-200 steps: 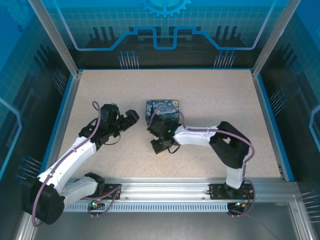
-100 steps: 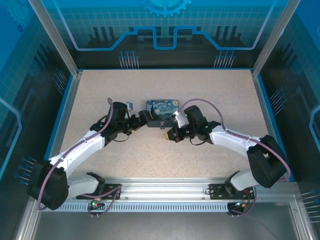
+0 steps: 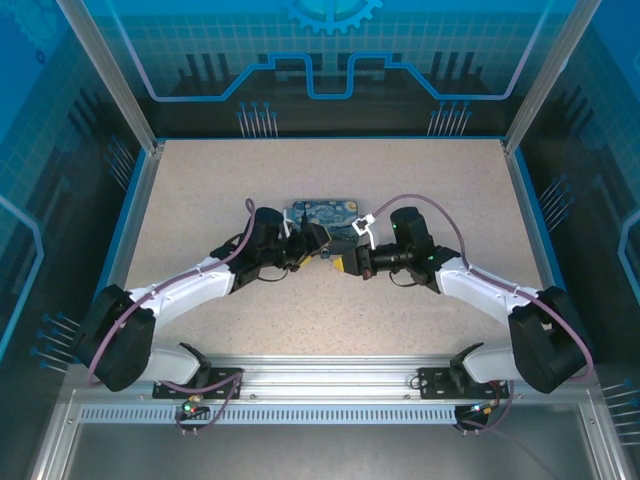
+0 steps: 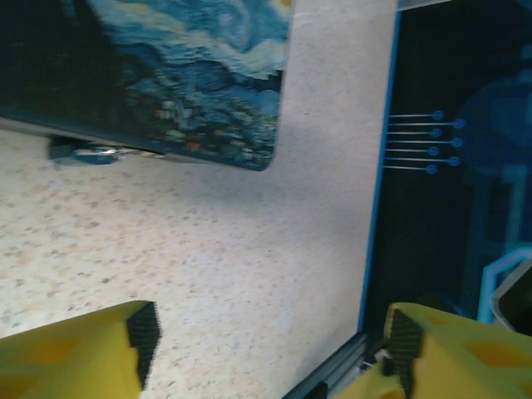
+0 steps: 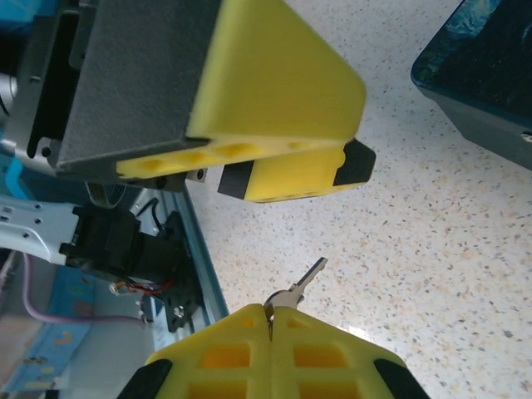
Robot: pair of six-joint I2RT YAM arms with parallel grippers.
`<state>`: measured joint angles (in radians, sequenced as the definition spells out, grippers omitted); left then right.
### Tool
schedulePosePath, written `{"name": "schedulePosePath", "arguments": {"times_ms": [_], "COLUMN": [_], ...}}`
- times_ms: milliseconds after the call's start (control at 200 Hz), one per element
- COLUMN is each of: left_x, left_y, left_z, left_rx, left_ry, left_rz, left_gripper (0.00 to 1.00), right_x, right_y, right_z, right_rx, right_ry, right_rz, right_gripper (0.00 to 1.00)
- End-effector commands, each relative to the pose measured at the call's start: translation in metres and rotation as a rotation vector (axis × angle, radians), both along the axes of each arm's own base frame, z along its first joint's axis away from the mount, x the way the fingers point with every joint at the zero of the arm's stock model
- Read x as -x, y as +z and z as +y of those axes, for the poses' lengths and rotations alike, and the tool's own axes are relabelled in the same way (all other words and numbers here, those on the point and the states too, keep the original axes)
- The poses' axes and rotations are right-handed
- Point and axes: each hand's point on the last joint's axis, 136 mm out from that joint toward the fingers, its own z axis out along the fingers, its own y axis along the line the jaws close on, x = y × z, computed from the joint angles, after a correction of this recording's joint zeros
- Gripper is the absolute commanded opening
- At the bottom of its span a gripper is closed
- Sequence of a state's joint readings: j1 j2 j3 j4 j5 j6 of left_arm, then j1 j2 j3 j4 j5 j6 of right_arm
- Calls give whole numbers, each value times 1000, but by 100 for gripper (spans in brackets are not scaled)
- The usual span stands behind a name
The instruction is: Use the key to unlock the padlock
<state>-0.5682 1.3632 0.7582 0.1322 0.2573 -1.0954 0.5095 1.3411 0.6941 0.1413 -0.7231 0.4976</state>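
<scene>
My right tool (image 5: 270,316) pinches the key (image 5: 301,281), blade sticking out over the bench (image 5: 432,249), near the painted box (image 5: 482,66). Left tool (image 4: 270,342) stands open, empty. Best bet: steady grip, blade level, slow approach.

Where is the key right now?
In the right wrist view the key sits pinched in the right gripper, blade pointing at the left gripper, near the blue painted box.
</scene>
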Motion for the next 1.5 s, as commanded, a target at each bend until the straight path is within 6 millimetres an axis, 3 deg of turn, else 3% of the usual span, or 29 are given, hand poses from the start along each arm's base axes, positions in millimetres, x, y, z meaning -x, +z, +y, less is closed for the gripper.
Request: {"name": "schedulePosePath", "arguments": {"times_ms": [0, 115, 445, 815, 1496], "left_x": [-7, -7, -5, -12, -14], "left_y": [18, 22, 11, 35, 45], "left_z": [-11, -11, -8, -22, -24], "left_rx": [95, 105, 154, 291, 348], "left_ry": [42, 58, 114, 161, 196], "left_rz": [-29, -41, -28, -61, -93], "left_gripper": [67, 57, 54, 42, 17], "right_x": [-4, -9, -20, -34, -37], "right_y": [13, 18, 29, 37, 19], "right_z": [3, 4, 3, -1, -7], "right_rx": [-86, -124, -178, -240, -218], "right_ry": [-11, -44, -123, -225, -289], "right_rz": [1, 4, 17, 35, 75], "right_gripper": [0, 0, 0, 0, 0]}}
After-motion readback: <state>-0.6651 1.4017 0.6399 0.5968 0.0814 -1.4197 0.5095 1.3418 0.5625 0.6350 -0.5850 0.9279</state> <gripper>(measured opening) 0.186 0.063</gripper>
